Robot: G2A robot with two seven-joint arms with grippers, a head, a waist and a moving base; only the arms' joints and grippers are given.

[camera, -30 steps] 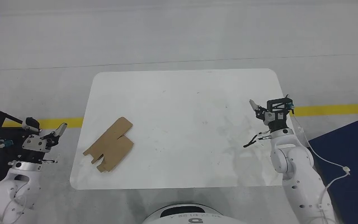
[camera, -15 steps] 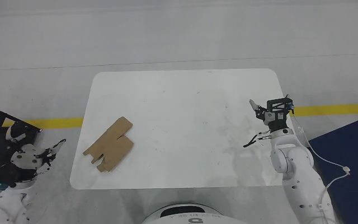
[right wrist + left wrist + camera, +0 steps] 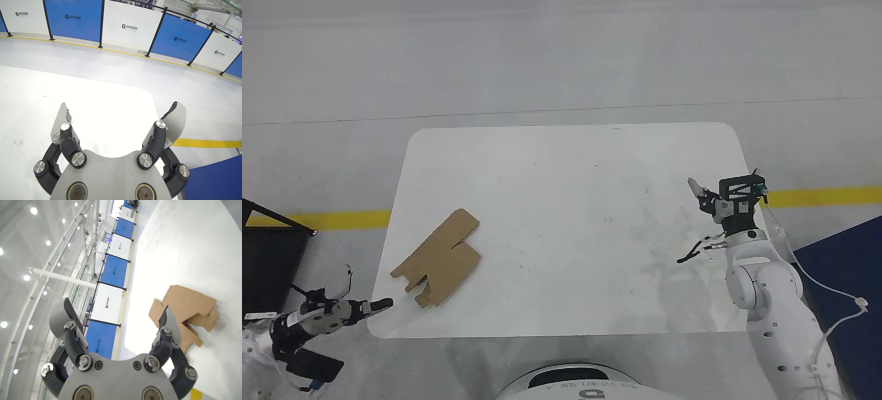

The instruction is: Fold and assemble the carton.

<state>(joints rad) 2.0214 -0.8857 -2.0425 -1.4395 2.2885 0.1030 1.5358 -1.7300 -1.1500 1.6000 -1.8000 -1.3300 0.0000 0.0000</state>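
Left arm [image 3: 260,335]: cut off by the lower left corner of the top view, nothing readable past the wrist. Right arm [image 3: 772,310] runs out at the bottom edge in the same way.

Carton [image 3: 187,306]: in the left wrist view, one finger [image 3: 169,321] of the left gripper [image 3: 116,306] stands in front of it and covers part of the edge nearest the gripper. The upper panel overlaps the lower one, so what lies under the overlap is hidden. From above, the crease lines are too small to make out.

Black frame [image 3: 272,225] at the left edge of the top view: cut off, cannot tell what it is.

Dark specks [image 3: 19,141] on the table [image 3: 113,106]: too small to identify.
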